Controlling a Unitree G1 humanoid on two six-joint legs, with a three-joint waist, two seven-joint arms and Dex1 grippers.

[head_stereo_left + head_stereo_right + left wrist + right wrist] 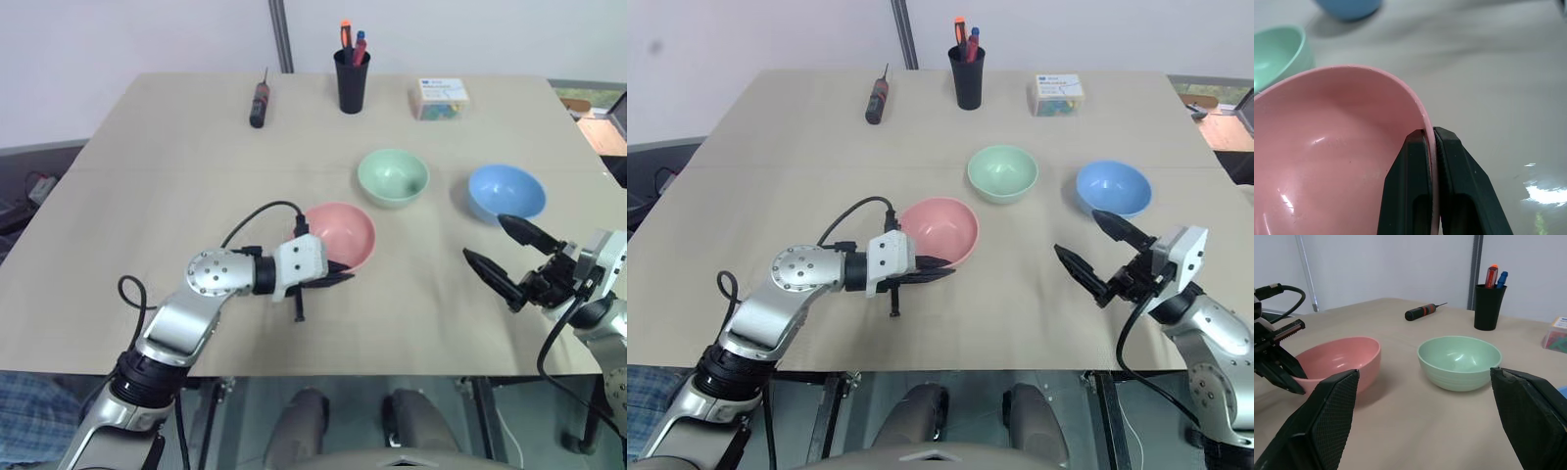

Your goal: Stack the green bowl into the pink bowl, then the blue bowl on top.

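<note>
Pink bowl [340,235] is pinched at its near rim by left gripper [338,278]; right gripper [500,251] gapes wide over bare table [176,186].

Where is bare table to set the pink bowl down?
Free: the wide near-left stretch of the beige table, and the patch between the salmon-pink plastic bowl and the open right gripper. Crowded: around the mint-green plastic bowl and sky-blue plastic bowl.

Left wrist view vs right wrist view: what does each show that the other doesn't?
Left wrist alone: the left gripper shut on the rim of the pink bowl, one finger inside, one outside, and the blue bowl. Right wrist alone: the screwdriver, the black pen cup, and the right gripper open. Both: the pink bowl, the green bowl, the table.
</note>
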